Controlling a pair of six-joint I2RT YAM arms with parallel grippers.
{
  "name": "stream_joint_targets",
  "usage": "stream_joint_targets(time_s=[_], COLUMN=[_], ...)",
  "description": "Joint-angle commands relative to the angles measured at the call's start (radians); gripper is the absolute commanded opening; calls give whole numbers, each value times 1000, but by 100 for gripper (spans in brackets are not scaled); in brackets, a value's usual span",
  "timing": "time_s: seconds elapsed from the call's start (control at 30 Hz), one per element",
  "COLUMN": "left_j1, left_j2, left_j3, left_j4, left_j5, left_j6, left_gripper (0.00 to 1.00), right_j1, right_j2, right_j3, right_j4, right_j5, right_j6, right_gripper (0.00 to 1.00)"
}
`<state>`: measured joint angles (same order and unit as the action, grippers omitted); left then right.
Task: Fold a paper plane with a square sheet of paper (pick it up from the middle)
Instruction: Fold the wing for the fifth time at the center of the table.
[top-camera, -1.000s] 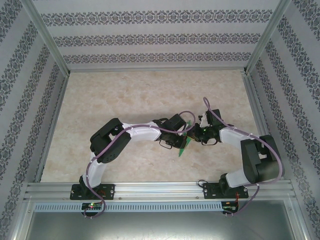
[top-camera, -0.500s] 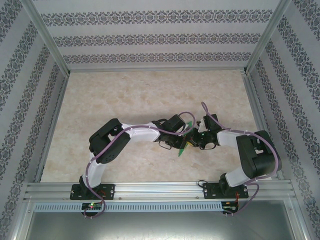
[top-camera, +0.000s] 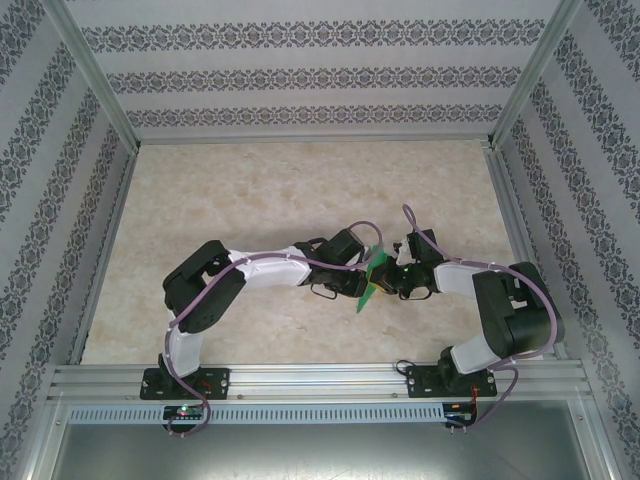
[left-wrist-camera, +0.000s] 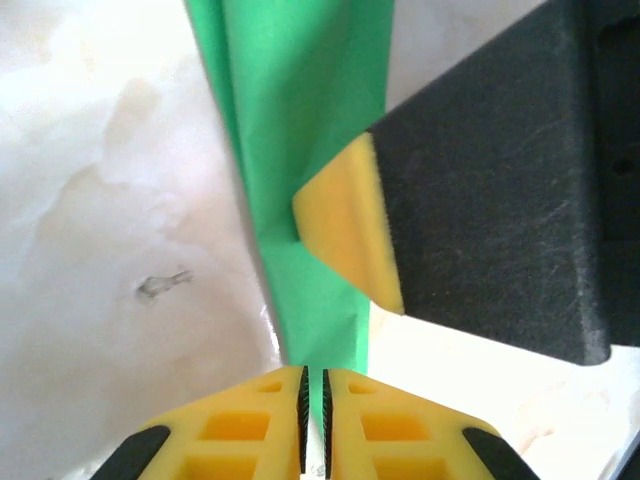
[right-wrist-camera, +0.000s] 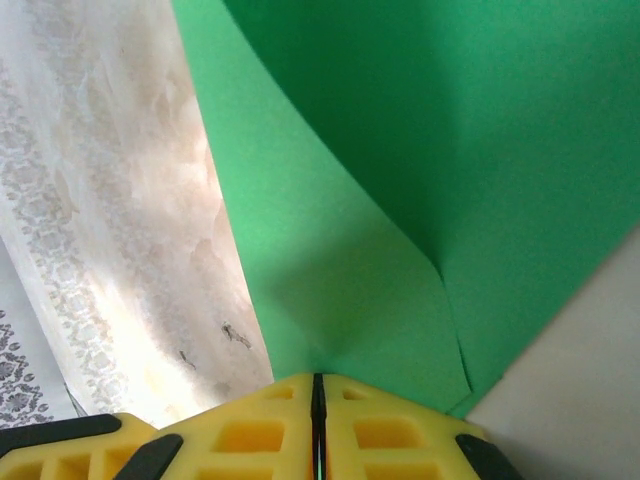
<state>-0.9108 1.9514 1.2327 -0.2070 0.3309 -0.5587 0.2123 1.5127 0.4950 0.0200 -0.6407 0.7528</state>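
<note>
The folded green paper plane (top-camera: 370, 282) rests on the table between the two arms, its pointed end toward the near edge. My left gripper (top-camera: 364, 268) is slightly open, off the paper; in the left wrist view the green strip (left-wrist-camera: 300, 170) runs down behind the slightly parted yellow pads (left-wrist-camera: 255, 420). My right gripper (top-camera: 385, 278) grips the other side. Seen from the right wrist, the paper (right-wrist-camera: 420, 180) spreads wide, with a fold line, and enters the closed pads (right-wrist-camera: 380, 430). The right gripper's black finger with its yellow pad (left-wrist-camera: 345, 225) presses against the paper in the left wrist view.
The marble-patterned table (top-camera: 250, 190) lies open behind and to the left of the grippers. Aluminium rails (top-camera: 320, 378) border the near edge, and patterned walls enclose the other sides.
The left arm's elbow has swung left and lowered. The left gripper has opened a little and let go of the paper, which now shows a little wider between the grippers.
</note>
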Motion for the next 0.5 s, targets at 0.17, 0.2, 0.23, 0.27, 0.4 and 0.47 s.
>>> stream_joint_targets(time_s=[0.17, 0.2, 0.23, 0.27, 0.4, 0.47], left_j1=[-45, -48, -49, -51, -50, -51], left_j2=[-25, -22, -17, -15, -17, -16], left_j3=[-38, -35, -33, -35, -33, -29], left_j4=[-22, -22, -19, -16, 5, 8], left_j5=[-51, -50, -49, -49, -43, -45], left_j6=[-43, -43, -43, -42, -47, -48], left_gripper=[14, 14, 14, 14, 14, 15], right_j1=[-8, -9, -9, -9, -9, -10], right_j2=[9, 9, 8, 7, 4, 1], right_j3=[-48, -49, -50, -50, -56, -58], right_j4=[-86, -86, -86, -85, -80, -79], right_j5=[122, 121, 119, 119, 117, 116], right_j6=[-20, -20, -20, -20, -17, -16], right_gripper=[10, 10, 10, 10, 10, 10])
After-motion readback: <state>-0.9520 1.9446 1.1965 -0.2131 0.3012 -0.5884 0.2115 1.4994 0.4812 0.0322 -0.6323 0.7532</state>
